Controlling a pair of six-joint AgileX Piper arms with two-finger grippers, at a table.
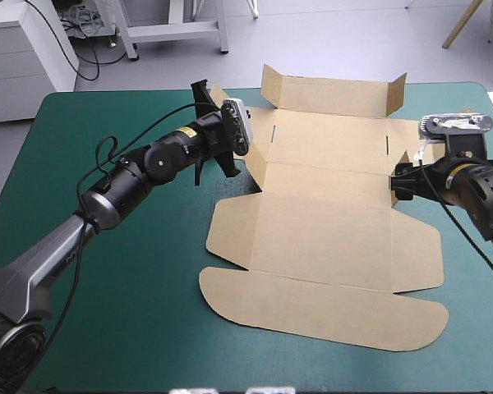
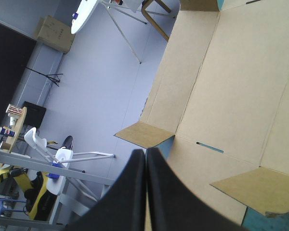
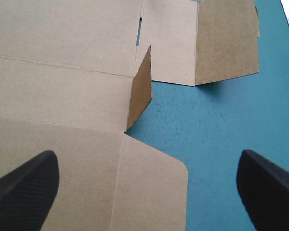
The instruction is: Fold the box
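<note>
- Roughly, I am seeing the fold as only just begun: the box (image 1: 320, 222) is lying on the teal-green cover (image 1: 107, 328), spreading from the table's centre out toward 3 o'clock, and most of its board is flat.
- What is counting as done: at the box's 12 o'clock edge the far wall (image 1: 329, 94) is standing up, with a short tab angled up at each of its ends.
- Also up is a small side tab (image 3: 140, 89) at the box's 3 o'clock edge, standing on its crease. A matching one seems to be rising at 9 o'clock.
- What I am judging as left: the wide side flaps are lying flat, no wall is tucked in, and the rounded lid flap (image 1: 320, 312) at 6 o'clock is flat on the cover.
- The left gripper (image 2: 145, 159) is hovering at about 10 o'clock of the box, its black fingers pressed together in one point. I am making out no board between them.
- The right gripper (image 3: 147, 159) is sitting at the box's 3 o'clock edge, fingers spread wide and gripping nothing, with the raised side tab just ahead of it.
</note>
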